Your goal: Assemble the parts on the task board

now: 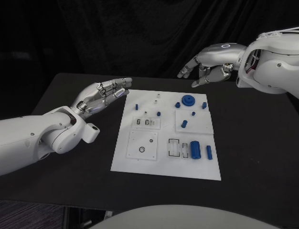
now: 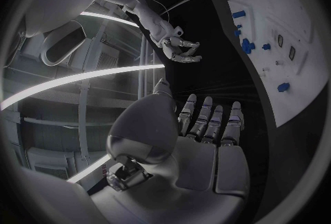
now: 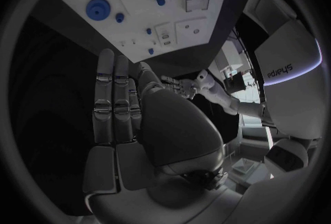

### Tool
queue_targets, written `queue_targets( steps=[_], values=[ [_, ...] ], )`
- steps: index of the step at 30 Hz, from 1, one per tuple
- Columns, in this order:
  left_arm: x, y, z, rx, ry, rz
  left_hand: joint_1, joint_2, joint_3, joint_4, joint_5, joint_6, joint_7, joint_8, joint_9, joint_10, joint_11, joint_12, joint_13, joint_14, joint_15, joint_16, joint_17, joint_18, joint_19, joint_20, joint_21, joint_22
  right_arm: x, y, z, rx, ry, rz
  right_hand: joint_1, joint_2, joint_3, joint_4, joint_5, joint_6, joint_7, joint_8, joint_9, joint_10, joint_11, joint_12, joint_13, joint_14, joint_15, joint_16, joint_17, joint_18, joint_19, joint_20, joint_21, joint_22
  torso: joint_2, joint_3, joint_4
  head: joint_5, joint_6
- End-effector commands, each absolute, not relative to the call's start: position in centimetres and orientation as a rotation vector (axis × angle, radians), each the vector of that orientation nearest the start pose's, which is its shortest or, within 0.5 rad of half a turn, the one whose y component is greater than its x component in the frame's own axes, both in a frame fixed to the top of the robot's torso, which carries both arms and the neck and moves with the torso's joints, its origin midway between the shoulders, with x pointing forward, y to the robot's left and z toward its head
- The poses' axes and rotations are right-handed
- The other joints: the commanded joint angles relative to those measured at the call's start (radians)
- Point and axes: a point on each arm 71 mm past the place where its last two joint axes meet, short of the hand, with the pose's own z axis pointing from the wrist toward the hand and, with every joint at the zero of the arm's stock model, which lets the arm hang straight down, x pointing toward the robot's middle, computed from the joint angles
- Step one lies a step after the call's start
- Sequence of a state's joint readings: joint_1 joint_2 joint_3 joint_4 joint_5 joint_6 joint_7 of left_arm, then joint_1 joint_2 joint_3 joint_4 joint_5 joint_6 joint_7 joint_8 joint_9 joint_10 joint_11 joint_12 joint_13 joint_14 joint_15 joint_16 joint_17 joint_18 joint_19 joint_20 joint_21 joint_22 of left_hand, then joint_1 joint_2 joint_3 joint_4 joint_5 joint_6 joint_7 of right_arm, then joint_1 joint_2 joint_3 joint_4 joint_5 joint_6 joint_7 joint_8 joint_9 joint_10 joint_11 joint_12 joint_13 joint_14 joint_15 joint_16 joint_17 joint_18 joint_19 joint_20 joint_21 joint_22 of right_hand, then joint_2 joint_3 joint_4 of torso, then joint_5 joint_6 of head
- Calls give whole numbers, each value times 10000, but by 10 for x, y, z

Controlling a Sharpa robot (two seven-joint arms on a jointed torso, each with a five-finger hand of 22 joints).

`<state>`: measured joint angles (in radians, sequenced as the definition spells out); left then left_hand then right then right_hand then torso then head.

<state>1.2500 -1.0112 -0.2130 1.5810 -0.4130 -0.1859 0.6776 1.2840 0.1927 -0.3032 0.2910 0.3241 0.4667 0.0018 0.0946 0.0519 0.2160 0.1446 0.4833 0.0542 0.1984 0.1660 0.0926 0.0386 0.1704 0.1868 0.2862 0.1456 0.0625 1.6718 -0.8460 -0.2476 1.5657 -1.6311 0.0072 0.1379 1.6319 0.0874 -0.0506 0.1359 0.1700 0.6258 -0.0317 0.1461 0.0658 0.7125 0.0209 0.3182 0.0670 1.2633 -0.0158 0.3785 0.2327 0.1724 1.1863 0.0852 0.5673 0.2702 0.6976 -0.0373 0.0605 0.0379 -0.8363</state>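
On the black bench (image 1: 260,143) lies the white board (image 1: 166,164), blue parts (image 1: 188,100) scattered over it. Left hand (image 1: 105,95) hovers just off its left edge, fingers extended, empty. Right hand (image 1: 208,64) hangs above the far edge, fingers loosely curled, holding nothing.

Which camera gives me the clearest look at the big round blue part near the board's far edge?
The head view: the round blue part sits unobstructed on the task board. The right wrist view shows it too, bent. In the left wrist view I cannot pick it out.
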Motion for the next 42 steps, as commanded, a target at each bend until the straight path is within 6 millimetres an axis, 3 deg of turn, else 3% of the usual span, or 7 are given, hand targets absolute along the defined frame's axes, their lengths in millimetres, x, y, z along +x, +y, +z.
queue_targets(
  steps=[1, 3, 9, 11, 20, 34, 42],
  values=[
    [447, 253, -175, -4016, 13327, -16570, 148, 3, 38, -8, 117, 46, 22, -35, -13, -29, -62, -80, -8, -46, 8, -71, -13, 102, 0, 0, 34, -15, 497, -184, -53, -10634, 15715, 2600, -402, -56, 236, 95, -267, 578, -804, 72, 74, 269, -142, -85, 25, 526, -84, 793, 564, 59, 398, -88, 493, 391, 266, -97, 100, -64, 80],
    [448, 252, -174, -3980, 13310, -16589, 190, 17, 46, -10, 184, 60, 21, -43, -12, -14, -72, -96, -5, -19, 7, -78, -14, 104, 6, -2, 44, -16, 497, -182, -50, -10871, 15281, 2612, -587, -118, 456, 150, -272, 838, -776, 46, 70, 503, -158, -195, 16, 512, -91, 1322, 954, 38, 521, -128, 821, 691, 370, -130, 175, -154, 150],
    [450, 254, -173, -3944, 13272, -16554, 256, 53, 65, -9, 310, 48, 34, -68, -16, -15, -66, -169, -7, -28, 21, -114, -25, 101, -20, 3, 33, -29, 501, -184, -51, -10938, 14803, 2538, -1029, -402, 1046, 130, -321, 1191, -702, -22, 117, 773, -131, -503, 33, 450, -101, 2292, 1615, -10, 480, -151, 1583, 1593, 723, -401, 709, -857, 429],
    [450, 254, -172, -3909, 13211, -16553, 284, 69, 75, -11, 356, 62, 36, -72, -14, -10, -68, -180, -6, -30, 24, -126, -28, 100, -29, 2, 30, -33, 502, -187, -55, -10842, 14835, 2546, -1179, -460, 1154, 179, -349, 1237, -693, -65, 110, 781, -159, -571, 39, 483, -124, 2466, 1725, -101, 641, -151, 2182, 2387, 745, -433, 762, -951, 429],
    [449, 256, -170, -3809, 12972, -16541, 604, 163, 175, -14, 877, 391, 99, -40, 11, 227, -77, -86, 17, 87, -69, -165, -20, 118, -76, -56, 30, -61, 505, -194, -81, -9707, 15055, 3553, -1491, -619, 1420, 250, -365, 1260, -650, -218, 82, 996, -1, -685, 91, 630, -172, 2887, 1981, -278, 975, -159, 3466, 4095, 916, -352, 714, -1032, 527],
    [448, 259, -170, -3833, 13026, -16585, 714, 212, 221, -23, 1012, 320, 122, -87, -4, 166, -60, -221, 1, 34, -56, -214, -32, 113, -106, -47, 19, -76, 505, -197, -106, -9003, 14849, 3965, -1881, -1025, 1566, 468, -690, 1547, -488, -269, 105, 1198, 70, -1033, 99, 1003, -244, 3345, 2263, -426, 1331, -192, 4691, 5710, 920, -334, 707, -910, 494],
    [452, 258, -172, -3836, 13135, -16629, 803, 241, 257, -31, 1141, 284, 149, -121, -8, 80, -49, -350, -9, -7, -41, -253, -40, 109, -115, -28, 23, -82, 508, -203, -111, -8545, 14356, 3979, -1716, -1163, 1861, 341, -162, 2264, -530, -182, 141, 765, 38, -1551, 60, 1312, -369, 3289, 2357, -455, 1477, -277, 5005, 6211, 926, -319, 738, -1016, 478]
  ],
)
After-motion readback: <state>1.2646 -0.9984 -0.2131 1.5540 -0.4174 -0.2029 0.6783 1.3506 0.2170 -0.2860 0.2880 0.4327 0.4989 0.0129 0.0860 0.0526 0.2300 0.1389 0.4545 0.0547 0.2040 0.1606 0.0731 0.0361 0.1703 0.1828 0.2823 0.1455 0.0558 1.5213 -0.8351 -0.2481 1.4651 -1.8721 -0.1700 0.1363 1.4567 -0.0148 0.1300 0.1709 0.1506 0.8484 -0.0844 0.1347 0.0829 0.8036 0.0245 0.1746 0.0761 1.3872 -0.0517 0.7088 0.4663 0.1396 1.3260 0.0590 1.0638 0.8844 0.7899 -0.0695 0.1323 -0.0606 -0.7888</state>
